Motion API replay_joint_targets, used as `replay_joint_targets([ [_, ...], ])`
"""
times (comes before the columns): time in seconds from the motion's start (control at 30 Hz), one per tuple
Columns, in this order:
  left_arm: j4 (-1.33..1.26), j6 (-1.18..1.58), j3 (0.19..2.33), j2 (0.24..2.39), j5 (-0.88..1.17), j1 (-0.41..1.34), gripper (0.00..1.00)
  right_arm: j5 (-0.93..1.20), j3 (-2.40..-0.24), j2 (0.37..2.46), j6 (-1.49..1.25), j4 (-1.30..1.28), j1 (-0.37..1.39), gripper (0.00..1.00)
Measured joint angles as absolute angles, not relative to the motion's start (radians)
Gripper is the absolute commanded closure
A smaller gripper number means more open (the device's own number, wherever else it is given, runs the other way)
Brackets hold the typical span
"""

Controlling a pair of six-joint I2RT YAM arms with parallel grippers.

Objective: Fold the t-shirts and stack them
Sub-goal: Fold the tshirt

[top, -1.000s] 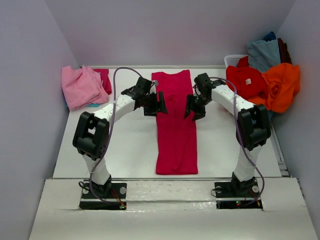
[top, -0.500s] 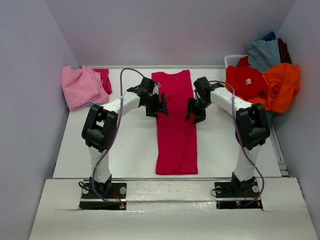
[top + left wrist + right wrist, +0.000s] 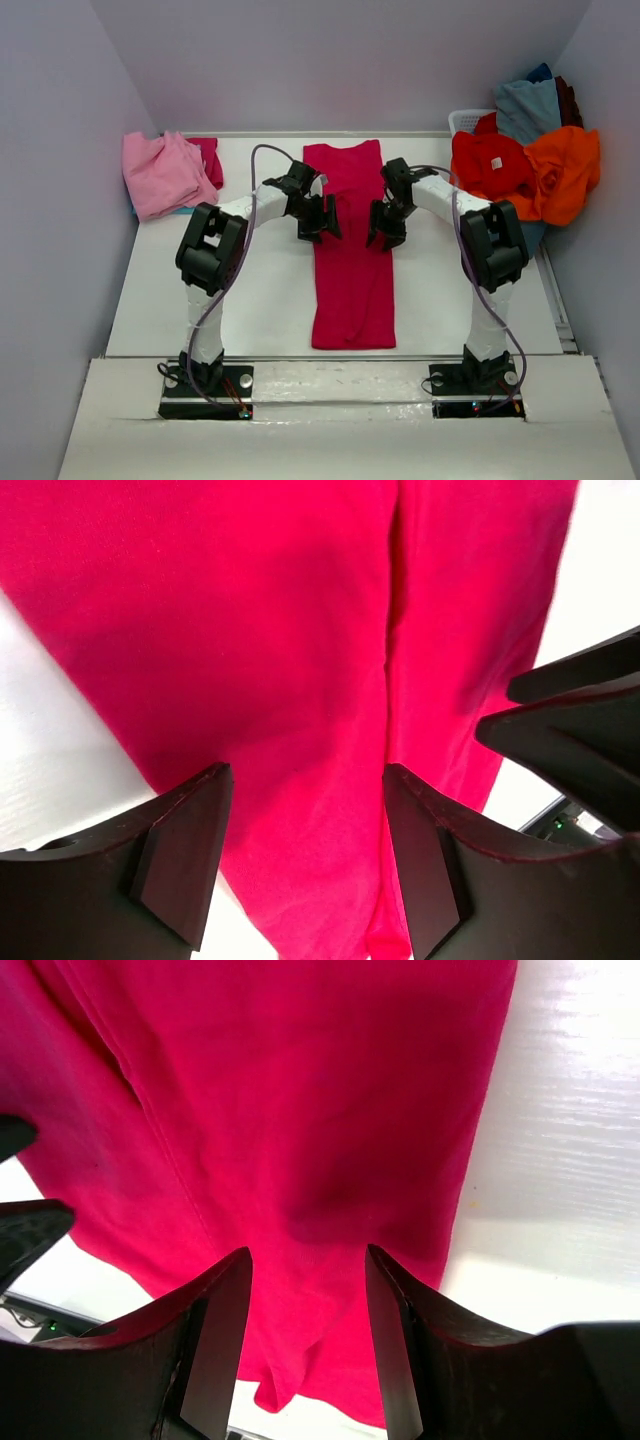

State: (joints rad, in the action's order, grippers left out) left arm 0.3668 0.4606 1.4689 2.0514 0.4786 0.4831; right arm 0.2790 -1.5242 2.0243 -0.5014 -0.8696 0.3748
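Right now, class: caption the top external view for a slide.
Left pincer and right pincer, both open, poised over a folded crimson-magenta cotton t-shirt on a white table.

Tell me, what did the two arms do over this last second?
Both grippers crept inward: the left gripper rightward, the right gripper leftward, over the long edges of the crimson t-shirt. Both stand open; nothing was grabbed. The crimson t-shirt, the pink t-shirt and the heap of t-shirts lay unmoved.

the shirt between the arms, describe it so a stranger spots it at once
Start at the white table, then its middle lane. The crimson-magenta t-shirt lies flat there as one long narrow band. The pink t-shirt far left and the heap far right are crumpled.
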Motion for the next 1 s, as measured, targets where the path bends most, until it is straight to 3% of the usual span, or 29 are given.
replay_joint_targets([
  [0.63,0.443,0.453,1.552,2.119,0.459,0.479,0.29,0.289,-1.604,2.123,-0.486,-0.881,0.375,0.45],
  [1.0,0.48,0.454,1.648,2.179,0.459,0.413,0.29,0.306,-1.799,2.246,-0.447,-0.941,0.375,0.45],
])
